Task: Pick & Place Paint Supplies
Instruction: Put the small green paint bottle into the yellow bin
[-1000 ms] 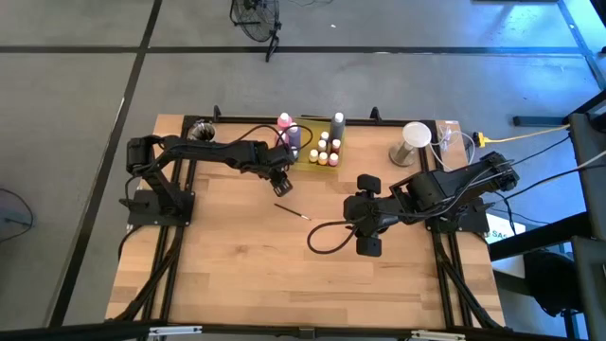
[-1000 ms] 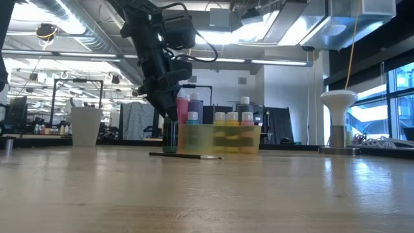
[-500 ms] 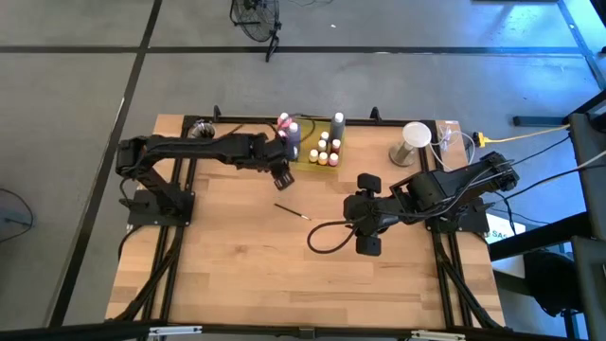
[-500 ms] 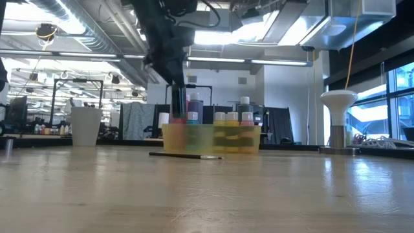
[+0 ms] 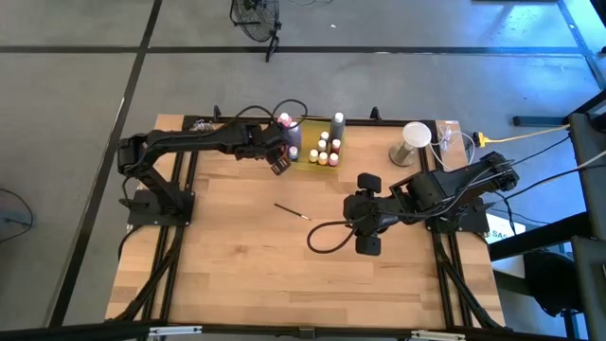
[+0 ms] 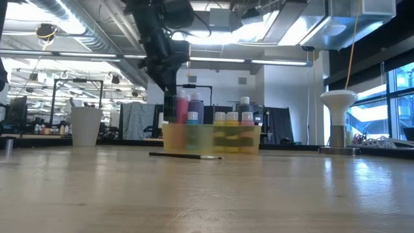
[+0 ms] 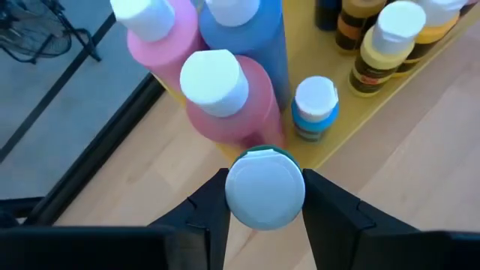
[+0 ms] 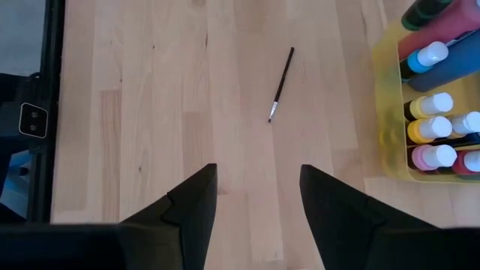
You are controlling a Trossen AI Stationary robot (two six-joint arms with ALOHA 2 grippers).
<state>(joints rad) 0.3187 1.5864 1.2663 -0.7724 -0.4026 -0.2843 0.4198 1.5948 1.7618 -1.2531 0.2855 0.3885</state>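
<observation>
bottle [image 7: 265, 187] now tray-side, in left claw [image 7: 264, 204]

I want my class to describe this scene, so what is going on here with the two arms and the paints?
The left end effector is shut on a white-capped bottle, held at the near corner of the yellow tray, beside the tall pink bottles already standing in it. Small paint bottles fill the rest of the tray. One brush lies on the table. The right end effector waits open above the table, empty.
</observation>
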